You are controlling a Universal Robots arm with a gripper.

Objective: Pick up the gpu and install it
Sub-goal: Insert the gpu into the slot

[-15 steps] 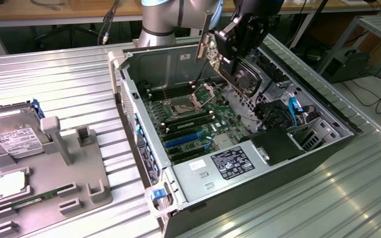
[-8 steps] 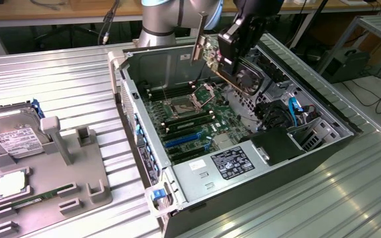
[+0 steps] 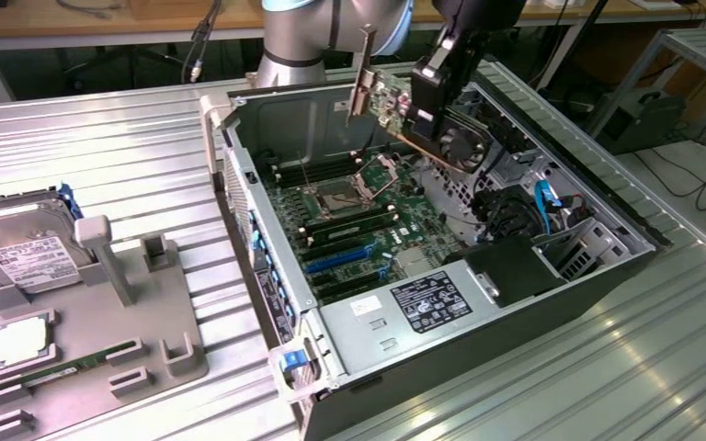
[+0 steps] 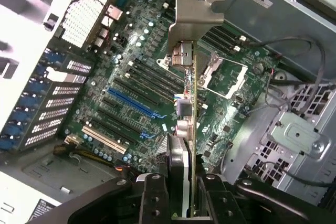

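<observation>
Near edge, 8 o'clock in the exterior view: grey parts tray [image 3: 144, 322] on ribbed metal worktop [image 3: 108, 156]; hard drive [image 3: 28, 257] and memory stick [image 3: 77, 367] lodged in its holders.

Centre: open computer case [image 3: 240, 175] laid on its side, motherboard [image 3: 366, 230] exposed. Blue slots [image 3: 341, 260] toward 7 o'clock of the board, processor sockets [image 3: 335, 196] toward 12.

Beyond, 1 o'clock: gpu [image 3: 384, 99], held clear above the far end of the case, tilted, bracket [image 4: 191, 11] end toward 10 o'clock, fan end toward 4. Jaws pinching the card across its two faces; from the wrist, card edge-on between them.

Step in hand, by judgement: pickup done, card aloft over the socket area, off to one side of the blue slots, not yet seated.

Next move, by judgement: calls for connector edge parallel to and directly above a long slot, bracket lined up with the rear wall openings, then a straight press down.

In the way: raised socket frame [image 4: 226, 74] close beneath the card; blue and black cables [image 3: 537, 207] at 3 o'clock of the board; drive cage [image 3: 586, 248] just past them.

Farthest, 12 o'clock: arm [image 3: 298, 37].
</observation>
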